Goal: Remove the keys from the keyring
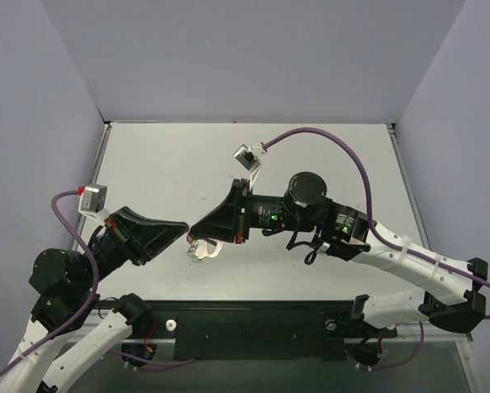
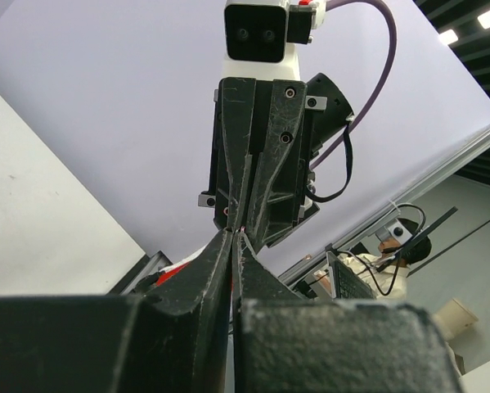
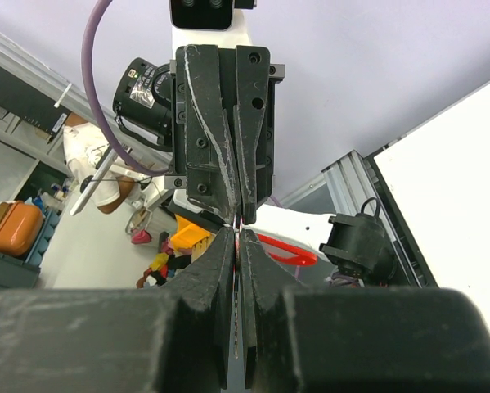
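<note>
Nearest the wrist lenses: each claw's own dark fingers (image 2: 200,282), pressed together to a hairline seam.

White surface (image 1: 326,155), bare where I can see it.

Arms: two, angled inward and meeting over the near middle of the surface. The left claw (image 1: 182,232) and right claw (image 1: 195,234) sit tip to tip, both clamped closed. What each is pinching is hidden by the fingers; I cannot tell.

Keyring (image 1: 204,250): one pale metal loop just below the meeting tips, close to the right claw. It hangs from the tips, clear of the surface.

Key: one expected, too small to make out from above. A reddish sliver (image 3: 239,222) at the pinch line in the right wrist view may be its head, which would put it between the tips.

Risks, as I judge them:
- The grip area is tiny, so a pull apart could let the key or ring slip out and drop.
- If both claws hold the same piece, pulling only strains it.
- A pull off the ring's line would jam the key in the coil.

Count: arms 2, claws 2, ring 1, key 1 (unconfirmed).
</note>
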### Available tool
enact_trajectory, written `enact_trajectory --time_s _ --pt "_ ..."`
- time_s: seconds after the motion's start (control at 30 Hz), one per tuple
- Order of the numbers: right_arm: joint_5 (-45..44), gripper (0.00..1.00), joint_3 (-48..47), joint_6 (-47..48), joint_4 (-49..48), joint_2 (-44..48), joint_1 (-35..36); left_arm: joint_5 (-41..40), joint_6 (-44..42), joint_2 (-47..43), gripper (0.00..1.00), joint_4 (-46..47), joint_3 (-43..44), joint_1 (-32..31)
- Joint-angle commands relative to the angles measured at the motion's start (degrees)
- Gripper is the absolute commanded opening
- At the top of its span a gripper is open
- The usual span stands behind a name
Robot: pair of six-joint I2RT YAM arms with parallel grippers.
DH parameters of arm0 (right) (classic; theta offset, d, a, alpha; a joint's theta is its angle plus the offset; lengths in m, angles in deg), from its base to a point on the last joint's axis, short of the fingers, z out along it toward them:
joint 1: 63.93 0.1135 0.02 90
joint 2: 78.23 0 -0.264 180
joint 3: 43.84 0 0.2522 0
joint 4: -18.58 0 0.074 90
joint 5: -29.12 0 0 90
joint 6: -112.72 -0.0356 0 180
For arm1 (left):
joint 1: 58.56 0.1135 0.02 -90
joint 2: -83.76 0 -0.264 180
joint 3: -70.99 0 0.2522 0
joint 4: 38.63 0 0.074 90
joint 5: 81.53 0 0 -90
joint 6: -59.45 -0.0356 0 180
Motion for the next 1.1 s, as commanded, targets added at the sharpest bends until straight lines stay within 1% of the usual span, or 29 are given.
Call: enact_trajectory --time_s 0.0,0.1,0.17,0.37,0.43,0.57,0.67,0.93,1.07 --pt "0.07 0.0 -2.91 0.21 -4.62 -0.56 0.83 1.97 0.17 1.16 0.1 3.21 0.76 -0.01" --pt "0.34 0.0 -3.09 0.12 -4.54 -1.0 1.09 2.33 0.0 1.34 0.03 3.21 0.76 -0.1" --pt "0.43 0.0 -3.09 0.04 -4.63 -1.18 1.26 2.15 -0.18 1.25 0.0 3.21 1.02 -0.02" --pt "0.6 0.0 -2.91 -0.05 -4.36 -2.14 1.79 2.42 -0.35 1.34 0.0 3.29 1.28 -0.1" --pt "0.87 0.0 -3.0 -0.05 -4.01 -2.41 1.88 2.15 -1.23 1.51 0.0 1.72 2.16 -0.1" --pt "2.45 0.0 -3.7 0.12 -1.21 -3.02 1.97 2.94 -5.97 3.35 0.0 -6.44 6.98 -0.1" --pt "4.64 0.0 -5.28 1.17 2.04 -3.81 2.14 5.13 -10.01 4.94 0.0 -12.07 9.81 -0.02" --pt "7.54 0.0 -7.74 3.29 8.2 -4.17 2.41 9.0 -15.64 8.63 0.0 -18.49 14.03 -0.1" --pt "9.56 0.0 -9.15 3.82 11.54 -5.13 2.32 12.16 -16.61 9.86 0.0 -19.03 14.73 -0.1"
